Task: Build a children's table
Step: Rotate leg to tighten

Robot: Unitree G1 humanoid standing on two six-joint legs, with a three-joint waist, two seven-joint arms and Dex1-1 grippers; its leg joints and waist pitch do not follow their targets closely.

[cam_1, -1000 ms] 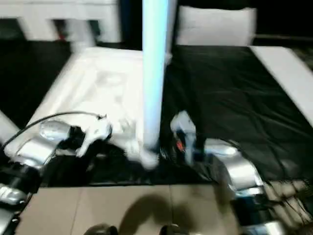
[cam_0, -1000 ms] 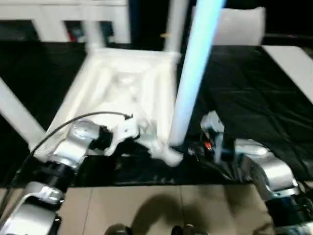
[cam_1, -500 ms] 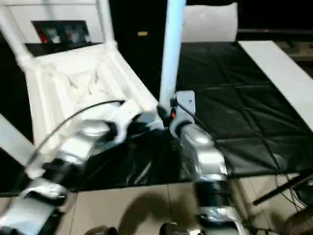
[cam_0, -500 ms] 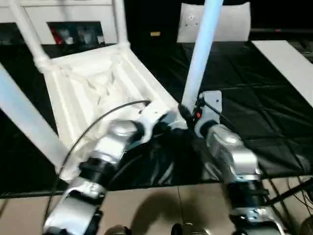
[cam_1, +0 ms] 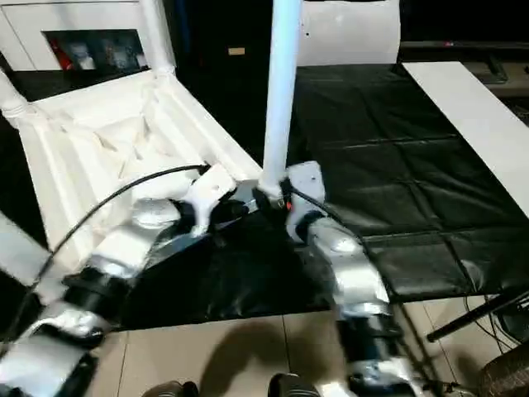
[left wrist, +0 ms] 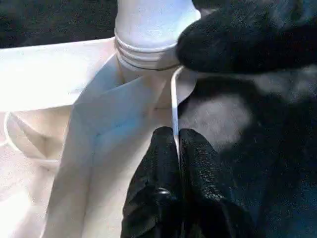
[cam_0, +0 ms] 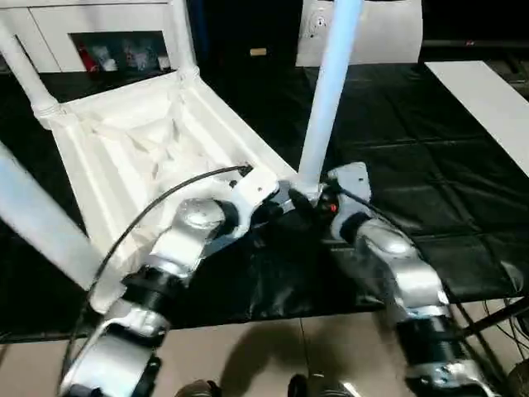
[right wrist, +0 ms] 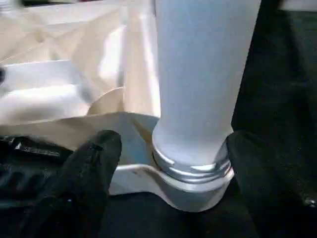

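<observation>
Our left claw (left wrist: 177, 148) is pinched tight on the thin rim of the upside-down tabletop (cam_0: 149, 157), which fills the left half of the frame. Our right claw (right wrist: 168, 163) stands wide open around the bottom of the leg (cam_0: 326, 99) near the middle, holding nothing. We think the leg could tip or pop out, because some screw rings show above its socket (right wrist: 190, 191) and nothing grips it.

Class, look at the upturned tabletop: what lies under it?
A black sheet spreads out from beneath the tabletop. What lies directly under its middle is covered by the tabletop itself.
</observation>
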